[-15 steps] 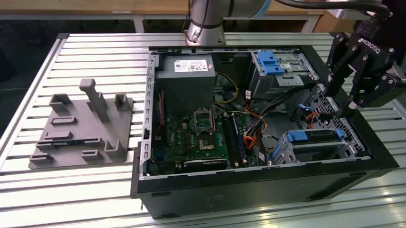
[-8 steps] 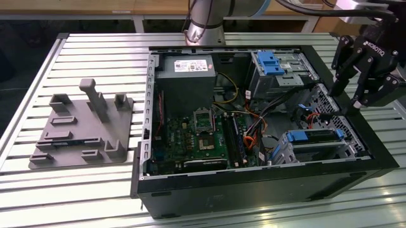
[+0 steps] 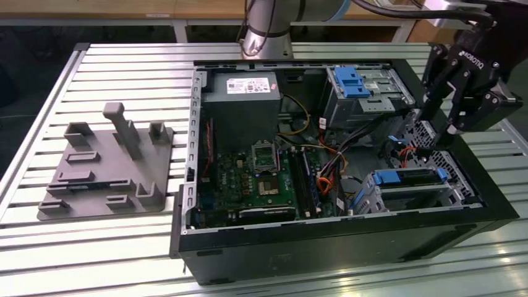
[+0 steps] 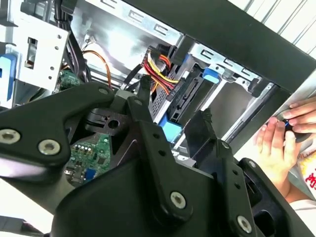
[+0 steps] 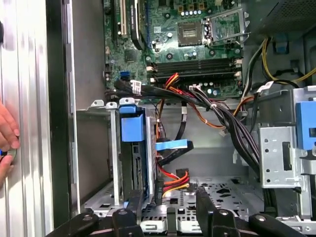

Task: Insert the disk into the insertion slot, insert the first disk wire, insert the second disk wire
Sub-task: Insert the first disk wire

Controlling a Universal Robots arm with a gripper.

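- A big black open computer case (image 3: 330,241) sits on a silver slatted table (image 3: 123,55).
- The black robot gripper (image 3: 431,127) hangs over it, spread wide and holding nothing.
- The flat silver disk (image 3: 408,177) in its blue plastic frame sits inside the small grey metal cage (image 3: 452,176) with holes.
- A person's hand (image 4: 279,138) is beside the case.

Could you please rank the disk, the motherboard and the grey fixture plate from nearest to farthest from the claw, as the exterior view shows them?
1. The disk, blue-framed, just below the claw at the exterior view's right.
2. The motherboard, in the middle of the computer case.
3. The grey fixture plate, far off at the exterior view's left.
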